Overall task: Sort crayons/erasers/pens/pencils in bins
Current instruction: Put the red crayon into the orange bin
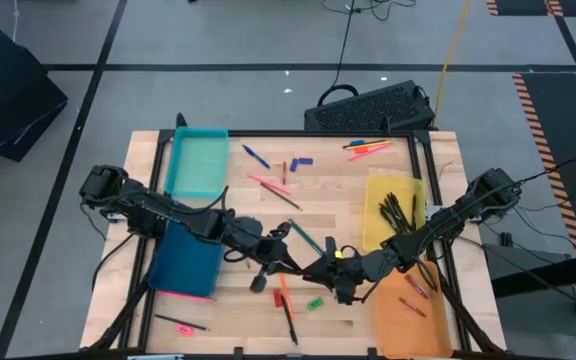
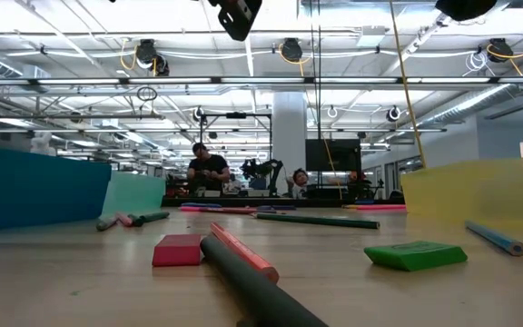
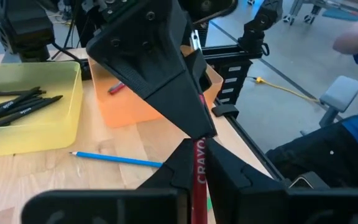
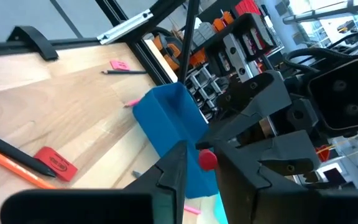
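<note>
Fig.: sorting in progress; handover at mid-table, near the front edge.

L. gripper [image 1: 293,262]: clamped on a red crayon [image 3: 199,177]; the printed wrapper is seen between its fingers in the L. wrist view.

R. gripper [image 1: 340,270]: brought nose to nose w/ the L. gripper. Its fingers stand apart on either side of the crayon's round end in the R. wrist view. A grip is not seen there.

Crayon position: held off the table between the two grippers, approx. between the dark blue bin [image 1: 190,262] and the orange bin [image 1: 408,335].

Done, yellow bin [image 1: 376,190]: a bundle of black pens/pencils [image 1: 400,212] is already laid inside.

Done, orange bin: a few red crayons [image 1: 415,287] are already laid inside, so the held crayon is judged to belong here.

Teal bin [image 1: 198,165]: no contents are made out.

Dark blue bin: contents cannot be told.

Left, far half of table: blue pencil [image 1: 256,155], blue erasers [image 1: 303,162], pink pens [image 1: 268,185], and orange/pink pens [image 1: 368,150] by the far R. corner.

Left, near half: green pen [image 1: 303,235], orange stick [image 1: 283,295], green eraser [image 1: 315,303], pink eraser [image 1: 185,328], red eraser [image 2: 178,250].

Progress est.: well under half. Two bins are started, most loose items are still unsorted, and no eraser is seen binned.
</note>
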Tool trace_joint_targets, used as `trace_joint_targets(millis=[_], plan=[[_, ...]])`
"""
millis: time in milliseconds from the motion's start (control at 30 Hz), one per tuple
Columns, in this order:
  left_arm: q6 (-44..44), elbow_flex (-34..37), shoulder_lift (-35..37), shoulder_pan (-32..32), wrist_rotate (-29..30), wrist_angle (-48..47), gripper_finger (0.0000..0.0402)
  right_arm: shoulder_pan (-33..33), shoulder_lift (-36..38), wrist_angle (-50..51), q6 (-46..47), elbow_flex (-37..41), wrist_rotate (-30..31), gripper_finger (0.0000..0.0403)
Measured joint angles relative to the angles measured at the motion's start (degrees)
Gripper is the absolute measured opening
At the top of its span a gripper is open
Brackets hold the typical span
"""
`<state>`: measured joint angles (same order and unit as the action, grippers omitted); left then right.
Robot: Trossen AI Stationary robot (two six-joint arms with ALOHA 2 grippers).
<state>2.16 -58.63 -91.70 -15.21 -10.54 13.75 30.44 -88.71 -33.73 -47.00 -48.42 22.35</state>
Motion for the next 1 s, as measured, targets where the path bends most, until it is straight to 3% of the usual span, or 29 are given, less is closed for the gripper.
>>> trace_joint_targets(millis=[300, 600, 700, 1000], plan=[[-0.34, -0.01, 0.0, -0.25, 0.03, 0.04, 0.0031, -0.11, -0.02, -1.03, 1.54, 0.0, -0.02, 0.0018], [-0.45, -0.02, 0.02, -0.67, 1.66, -0.03, 0.0036, -0.11, -0.02, -1.48, 2.79, 0.0, 0.02, 0.0018], [-0.57, -0.02, 0.02, -1.12, 3.14, -0.08, 0.0064, -0.11, -0.02, -1.51, 4.5, 0.0, 0.01, 0.0018], [-1.72, -0.07, 0.02, -3.32, 3.86, -2.46, 0.0202, -0.79, -0.04, 0.56, 10.55, 0.0, -2.07, 0.0018]])
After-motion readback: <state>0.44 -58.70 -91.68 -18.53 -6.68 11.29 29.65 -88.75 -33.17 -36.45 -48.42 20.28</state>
